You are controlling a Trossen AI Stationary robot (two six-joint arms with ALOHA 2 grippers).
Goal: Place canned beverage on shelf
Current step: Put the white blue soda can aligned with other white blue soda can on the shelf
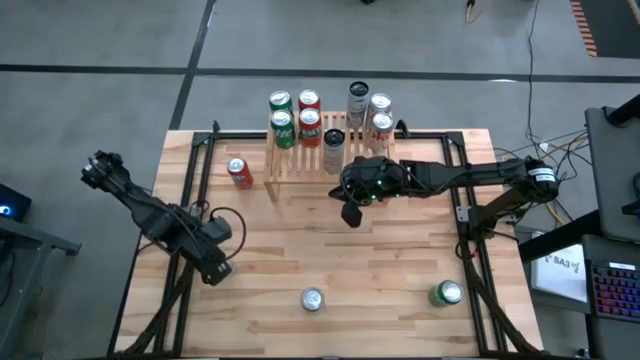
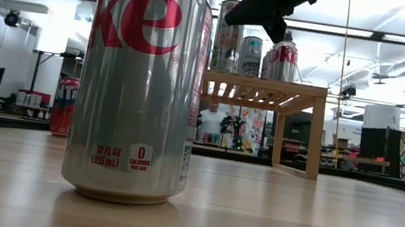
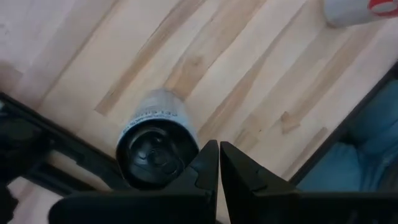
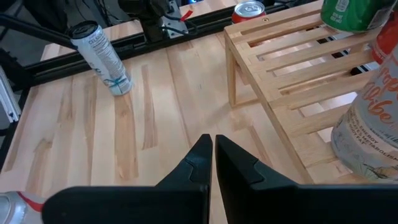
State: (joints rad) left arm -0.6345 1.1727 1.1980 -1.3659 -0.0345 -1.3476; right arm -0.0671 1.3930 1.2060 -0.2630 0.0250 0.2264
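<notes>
Now the right tool (image 1: 352, 214) hangs just in front of the shelf (image 1: 300, 165), fingers pressed together and empty. Cans (image 1: 309, 122) stand up on the slats so they won't roll. More cans (image 1: 313, 299) wait on the tabletop (image 1: 330, 260). Off to the side, the left tool (image 1: 215, 270) moves, pressed together too.

Low light-wood slatted shelf (image 1: 300, 165) at table's far edge, carrying about seven upright cans (image 1: 309, 124), apparently; silver can (image 1: 312, 299) and green can (image 1: 446, 293) upright near front.
</notes>
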